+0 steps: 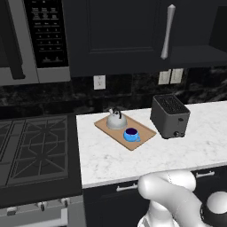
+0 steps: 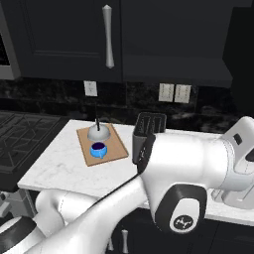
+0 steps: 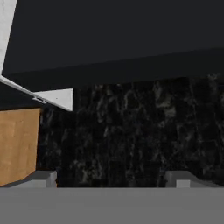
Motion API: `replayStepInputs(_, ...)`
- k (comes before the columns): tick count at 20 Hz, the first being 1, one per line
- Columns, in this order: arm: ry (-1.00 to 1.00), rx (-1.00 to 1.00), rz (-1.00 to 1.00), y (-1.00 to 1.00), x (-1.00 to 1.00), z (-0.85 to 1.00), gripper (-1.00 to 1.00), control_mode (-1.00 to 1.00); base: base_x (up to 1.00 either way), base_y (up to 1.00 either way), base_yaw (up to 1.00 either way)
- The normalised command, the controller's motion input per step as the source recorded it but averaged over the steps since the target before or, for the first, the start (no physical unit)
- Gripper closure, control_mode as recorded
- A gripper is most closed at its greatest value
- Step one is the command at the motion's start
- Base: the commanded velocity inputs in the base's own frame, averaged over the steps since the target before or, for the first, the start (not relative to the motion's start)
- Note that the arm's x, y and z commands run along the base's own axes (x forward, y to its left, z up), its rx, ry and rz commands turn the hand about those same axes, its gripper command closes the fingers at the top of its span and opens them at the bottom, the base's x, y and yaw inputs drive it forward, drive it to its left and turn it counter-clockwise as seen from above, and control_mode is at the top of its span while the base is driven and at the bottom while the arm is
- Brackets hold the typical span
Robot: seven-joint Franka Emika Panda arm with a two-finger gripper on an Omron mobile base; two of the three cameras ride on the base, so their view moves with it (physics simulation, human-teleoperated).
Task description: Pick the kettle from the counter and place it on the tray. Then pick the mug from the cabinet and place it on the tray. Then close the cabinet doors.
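Two claw (image 3: 112, 179) tips stand wide apart, gripping nothing, facing dark backsplash (image 3: 140, 131). Kettle (image 1: 116, 119) and mug (image 1: 131, 134) sit on tray (image 1: 142, 135), on counter (image 1: 133, 164). Cabinet door (image 1: 115, 35) step remains; risk: elbow clipping toaster (image 1: 170, 116) while swinging.

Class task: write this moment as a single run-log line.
kettle: on tray | mug: on tray | gripper: open, empty | cabinet door: left closed

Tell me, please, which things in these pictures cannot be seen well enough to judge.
- Cabinet: left base view, cut off by the top edge; a right-hand door is not visible.
- Toaster: right base view, lower part hidden behind the white arm.
- Pincer: hand view, only its tips show, standing wide apart.
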Motion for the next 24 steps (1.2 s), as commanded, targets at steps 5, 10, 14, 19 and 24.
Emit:
replayStepInputs(5, 0.04, -0.07, 0.00, -0.25, 0.55, 0.02, -1.00, -1.00, 0.00, 0.00, 0.00)
replayStepInputs(10, 0.00, -0.07, 0.03, -0.05, 0.35, 0.04, -1.00, -1.00, 0.00, 0.00, 0.00)
replayStepInputs(14, 0.00, -0.01, 0.10, 0.12, 0.34, 0.11, -1.00, -1.00, 0.00, 0.00, 0.00)
replayStepInputs(19, 0.04, 0.00, 0.10, 0.08, 0.40, 0.20, -1.00, -1.00, 0.00, 0.00, 0.00)
replayStepInputs(24, 0.03, 0.00, 0.20, 0.35, 0.27, 0.22, -1.00, -1.00, 0.00, 0.00, 0.00)
